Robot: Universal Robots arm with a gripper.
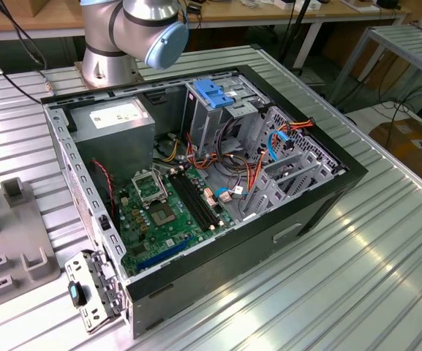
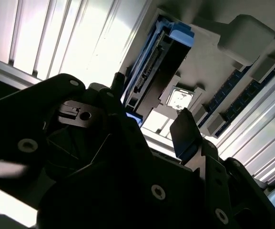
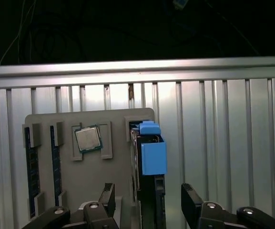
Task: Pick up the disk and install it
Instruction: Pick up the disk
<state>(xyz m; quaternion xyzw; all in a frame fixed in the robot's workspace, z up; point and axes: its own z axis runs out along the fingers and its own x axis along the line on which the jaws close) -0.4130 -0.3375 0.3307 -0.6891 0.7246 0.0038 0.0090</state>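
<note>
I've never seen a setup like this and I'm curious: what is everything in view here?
table: one, silver, ribbed, under everything.
computer case: one, black, open, on the table.
power supply: one, grey, inside the case.
motherboard: one, green, inside the case.
latch: one, blue, atop the drive cage.
holder tray: one, grey, on the table.
disk: one, blue-framed, on edge in the tray.
processor chip: one, silver, in a tray recess.
memory sticks: two, dark, in tray slots.
arm: one, silver and light blue, beyond the case.
end effector: one, black, open, straddling the disk.
</note>
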